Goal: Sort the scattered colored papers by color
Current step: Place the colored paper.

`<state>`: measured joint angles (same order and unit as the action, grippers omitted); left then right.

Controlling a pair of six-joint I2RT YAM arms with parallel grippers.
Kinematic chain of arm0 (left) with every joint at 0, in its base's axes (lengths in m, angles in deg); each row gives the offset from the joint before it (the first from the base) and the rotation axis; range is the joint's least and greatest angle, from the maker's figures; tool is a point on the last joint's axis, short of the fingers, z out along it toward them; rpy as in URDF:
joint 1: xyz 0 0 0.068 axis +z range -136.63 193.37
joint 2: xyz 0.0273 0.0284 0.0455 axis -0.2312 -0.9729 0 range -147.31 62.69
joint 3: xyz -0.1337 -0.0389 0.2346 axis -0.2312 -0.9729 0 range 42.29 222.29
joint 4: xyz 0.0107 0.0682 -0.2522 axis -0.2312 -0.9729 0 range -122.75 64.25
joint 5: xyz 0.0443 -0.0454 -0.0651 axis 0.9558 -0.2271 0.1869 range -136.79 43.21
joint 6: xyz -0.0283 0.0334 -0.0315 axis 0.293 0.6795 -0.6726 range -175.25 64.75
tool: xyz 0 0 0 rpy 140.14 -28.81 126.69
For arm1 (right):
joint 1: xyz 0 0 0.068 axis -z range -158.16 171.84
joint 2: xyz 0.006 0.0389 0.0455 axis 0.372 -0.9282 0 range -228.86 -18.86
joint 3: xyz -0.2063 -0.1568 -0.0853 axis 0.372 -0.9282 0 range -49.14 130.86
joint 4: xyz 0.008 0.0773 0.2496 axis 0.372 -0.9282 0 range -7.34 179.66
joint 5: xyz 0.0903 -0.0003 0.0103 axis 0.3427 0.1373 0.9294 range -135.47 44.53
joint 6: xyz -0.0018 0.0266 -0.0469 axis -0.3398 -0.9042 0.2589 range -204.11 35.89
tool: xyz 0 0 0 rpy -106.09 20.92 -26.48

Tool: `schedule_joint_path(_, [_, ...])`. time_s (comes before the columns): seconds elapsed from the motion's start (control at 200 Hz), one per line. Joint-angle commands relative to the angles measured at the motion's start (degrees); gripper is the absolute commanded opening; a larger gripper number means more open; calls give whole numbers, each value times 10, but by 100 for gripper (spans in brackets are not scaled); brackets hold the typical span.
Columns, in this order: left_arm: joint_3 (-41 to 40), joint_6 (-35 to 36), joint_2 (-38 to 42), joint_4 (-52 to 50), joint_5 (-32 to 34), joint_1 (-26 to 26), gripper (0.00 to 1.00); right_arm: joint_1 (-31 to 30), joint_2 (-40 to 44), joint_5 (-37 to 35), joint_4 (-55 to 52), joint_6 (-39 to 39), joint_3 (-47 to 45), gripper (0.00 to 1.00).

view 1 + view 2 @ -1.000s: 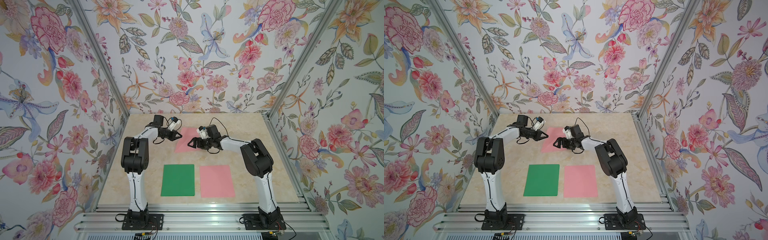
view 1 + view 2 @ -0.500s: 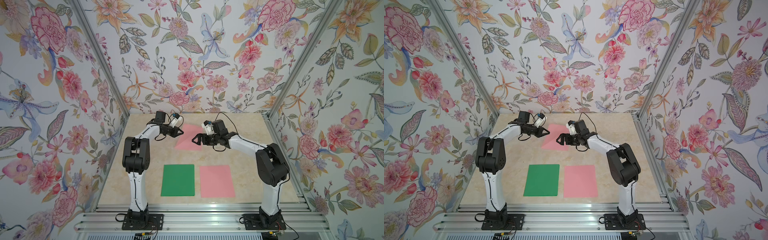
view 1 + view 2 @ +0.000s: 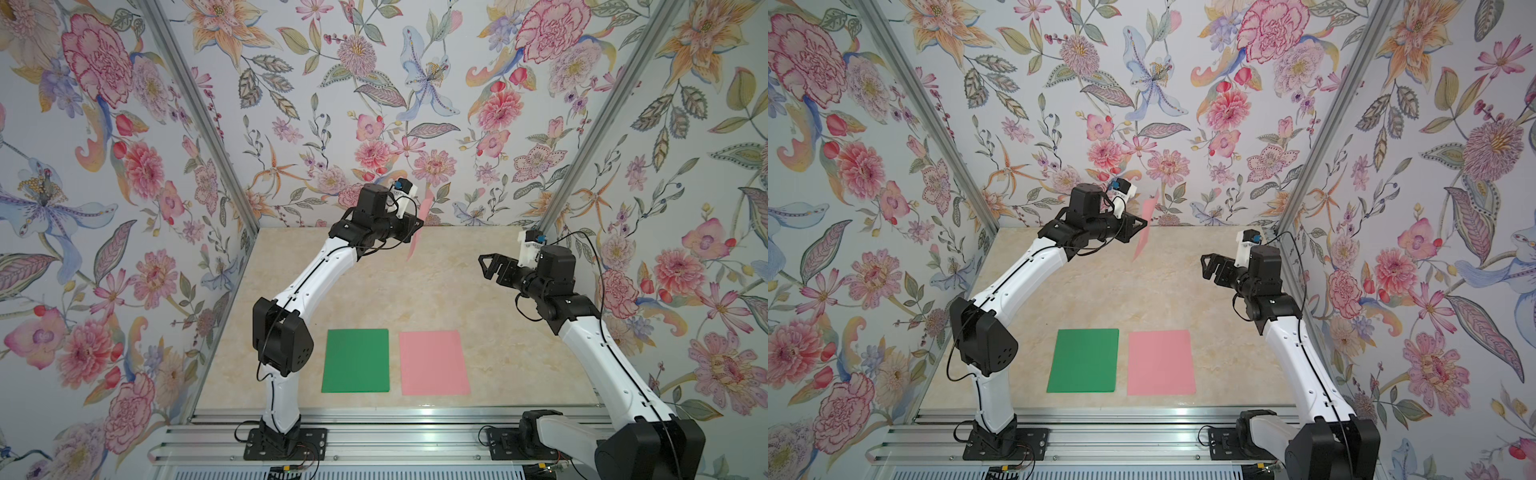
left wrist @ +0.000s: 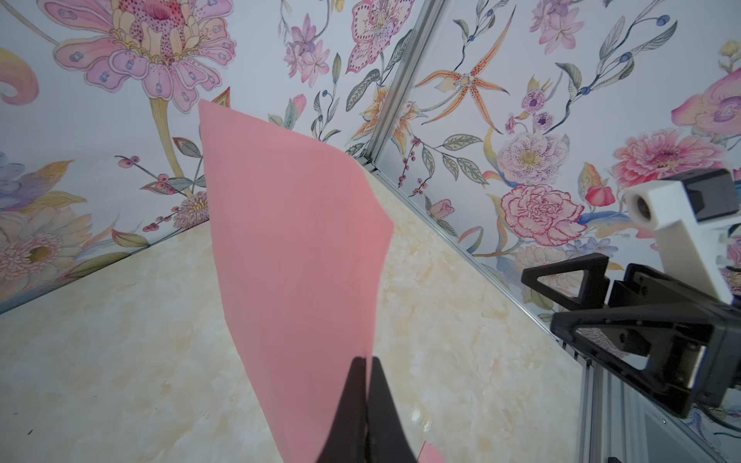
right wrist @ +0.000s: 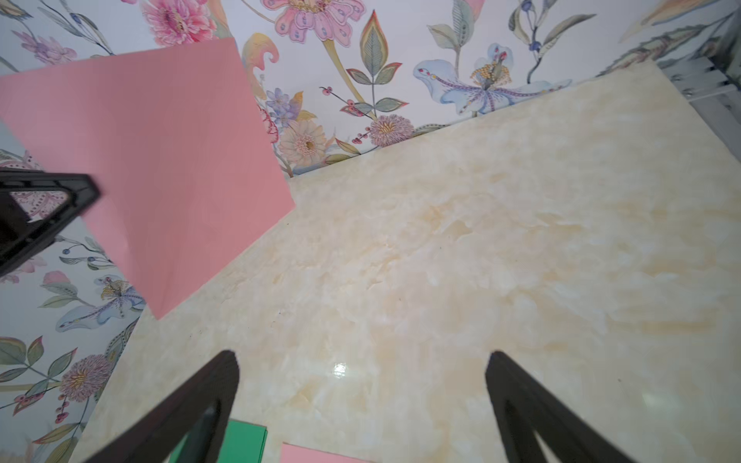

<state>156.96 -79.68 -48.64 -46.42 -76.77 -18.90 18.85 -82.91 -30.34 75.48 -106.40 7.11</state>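
A green sheet (image 3: 355, 360) is laid just beside the flat pink sheet (image 3: 434, 363), at the near edge of the table (image 3: 374, 291). Farther back from the flat pink sheet, the right pincer (image 3: 487, 268) is held wide open, and nothing is held in it. Farthest back from the flat pink sheet, a second pink sheet (image 4: 296, 240) is pinched by its edge in the tightly closed left pincer (image 4: 367, 360). A moment ago it was lying on the table between both pincers. Now it has been lifted up, and the right pincer has been pulled away. It can likely be laid on the flat pink sheet next.
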Motion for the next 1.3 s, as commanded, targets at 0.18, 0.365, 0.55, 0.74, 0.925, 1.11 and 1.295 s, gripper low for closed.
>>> schedule_joint_path(0.18, [-87, -154, 77, 27, 129, -108, 0, 64, 105, -1, -74, 3, -6, 100])
schedule_joint_path(0.365, [-277, -295, 152, 145, 132, -151, 0, 66, 118, 40, -60, -15, -43, 100])
schedule_joint_path(0.55, [-424, -329, 186, 161, 165, -185, 0, 63, 120, 81, -20, -36, -107, 100])
schedule_joint_path(0.74, [-500, -338, 132, 179, 168, -202, 0, 26, 96, 79, 26, -51, -138, 100])
schedule_joint_path(0.925, [-487, -344, 82, 195, 156, -213, 0, -30, 54, 55, 49, -51, -132, 100])
schedule_joint_path(1.11, [-490, -338, 82, 194, 143, -213, 0, -56, 28, 50, 64, -51, -135, 100])
schedule_joint_path(1.295, [-505, -336, 99, 192, 127, -212, 0, -76, 21, 43, 71, -53, -146, 100])
